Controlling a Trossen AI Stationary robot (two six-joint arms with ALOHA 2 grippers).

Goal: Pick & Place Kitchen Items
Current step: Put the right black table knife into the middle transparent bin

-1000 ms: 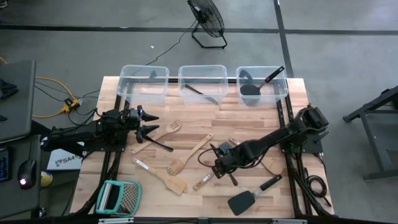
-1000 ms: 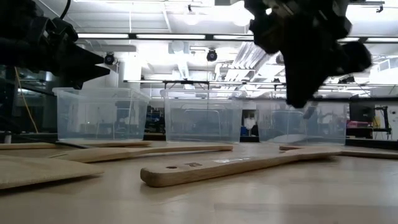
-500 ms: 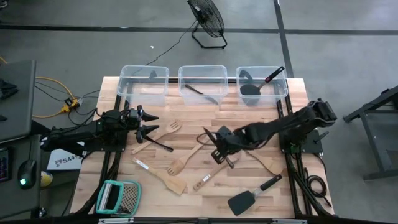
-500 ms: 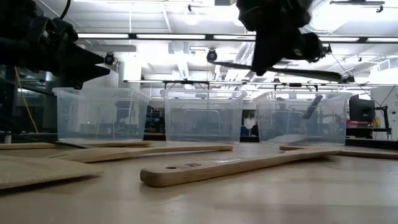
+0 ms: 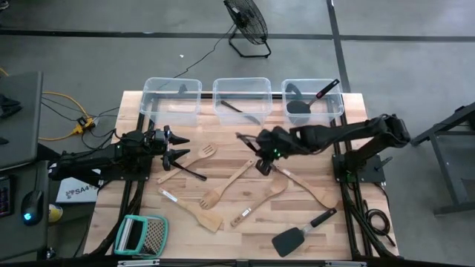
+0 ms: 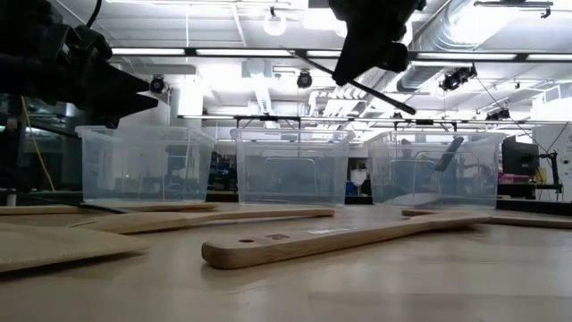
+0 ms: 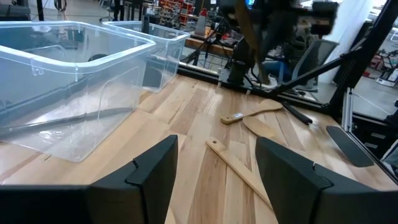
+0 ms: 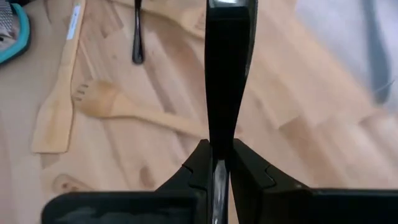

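My right gripper point(image 5: 258, 150) hangs over the middle of the table, shut on a long thin black utensil point(image 8: 227, 74), well above the tabletop in the low view point(image 6: 371, 36). My left gripper point(image 5: 177, 145) is open and empty at the table's left point(image 7: 214, 180). Several pale wooden utensils lie flat on the table, among them a fork point(image 5: 194, 159), a spoon point(image 5: 230, 185) and a spatula point(image 5: 199, 213). A black spatula point(image 5: 297, 236) lies near the front right. My right gripper pinches the black utensil's flat shaft point(image 8: 219, 134) between its two fingers. The shaft runs crosswise to the fingers, sticking out on both sides. The utensil is lifted clear of the table and slants in the low view point(image 6: 393, 98).
Three clear bins stand along the far edge, left point(image 5: 172, 99), middle point(image 5: 242, 99) and right point(image 5: 312, 100); the right one holds a black spatula with a red-tipped handle point(image 5: 300, 105). A teal-framed grater point(image 5: 141, 236) lies at the front left. A thin black utensil point(image 5: 189, 170) lies by my left gripper.
My right gripper has risen and gone toward the table's far edge, carrying the black utensil up from among the wooden utensils at the front right. The utensil has turned from near level to slanting in the low view.
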